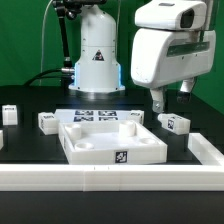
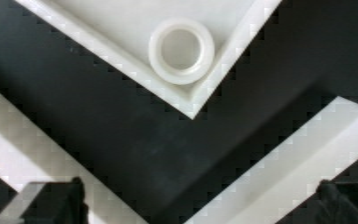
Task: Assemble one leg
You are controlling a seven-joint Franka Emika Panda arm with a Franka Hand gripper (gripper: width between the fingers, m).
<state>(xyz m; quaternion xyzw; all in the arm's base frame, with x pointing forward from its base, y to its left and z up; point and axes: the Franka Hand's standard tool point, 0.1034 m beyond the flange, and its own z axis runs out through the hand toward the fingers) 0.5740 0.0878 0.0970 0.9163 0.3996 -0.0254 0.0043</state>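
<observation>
Fingers (image 1: 157, 99) hang wide apart and empty above the counter (image 1: 30, 140) — nothing gripped. The nearest leg (image 1: 178, 122) lies loose farther back, beside the white panel (image 1: 110, 142). The panel's corner socket (image 2: 179, 50) is bare — grasping, carrying and fitting all seem left.

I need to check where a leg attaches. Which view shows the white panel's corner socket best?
The wrist view: the round socket sits close up in the white panel's corner, ring and hole distinct. The exterior view shows the whole white panel, but its sockets look smaller.
</observation>
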